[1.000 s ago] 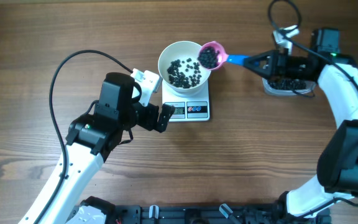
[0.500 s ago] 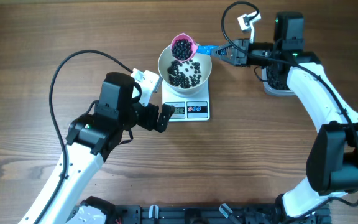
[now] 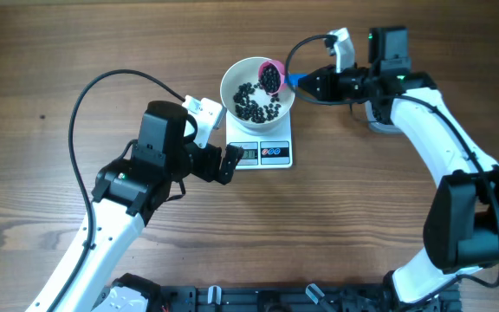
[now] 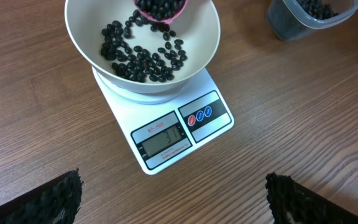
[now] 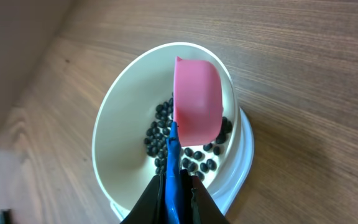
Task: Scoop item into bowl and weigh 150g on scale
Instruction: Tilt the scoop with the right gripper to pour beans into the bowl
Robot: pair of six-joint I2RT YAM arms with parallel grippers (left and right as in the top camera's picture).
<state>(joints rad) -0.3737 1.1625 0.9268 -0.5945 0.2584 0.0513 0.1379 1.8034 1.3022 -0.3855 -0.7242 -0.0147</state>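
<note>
The white bowl (image 3: pixel 232 80) sits on the white scale (image 3: pixel 277 156), with black beans (image 3: pixel 251 106) in its bottom. My right gripper (image 3: pixel 306 84) is shut on the blue handle (image 3: pixel 292 81) of a pink scoop (image 3: pixel 270 76). The scoop is tipped on its side over the bowl's far right rim, with beans at its mouth. In the right wrist view the scoop (image 5: pixel 196 102) shows its pink back above the beans (image 5: pixel 163 127). My left gripper (image 3: pixel 222 140) stands open by the scale's left side. In its own view the gripper (image 4: pixel 176 205) is empty, and the scale's display (image 4: pixel 162 140) faces it.
A clear plastic container (image 4: pixel 312 15) with more beans stands right of the scale. In the overhead view the container (image 3: pixel 379 120) is mostly hidden under my right arm. A black cable (image 3: pixel 102 87) loops across the wood table on the left.
My right gripper has carried the scoop from right of the bowl to over it and rolled it onto its side. The left arm has not moved.
</note>
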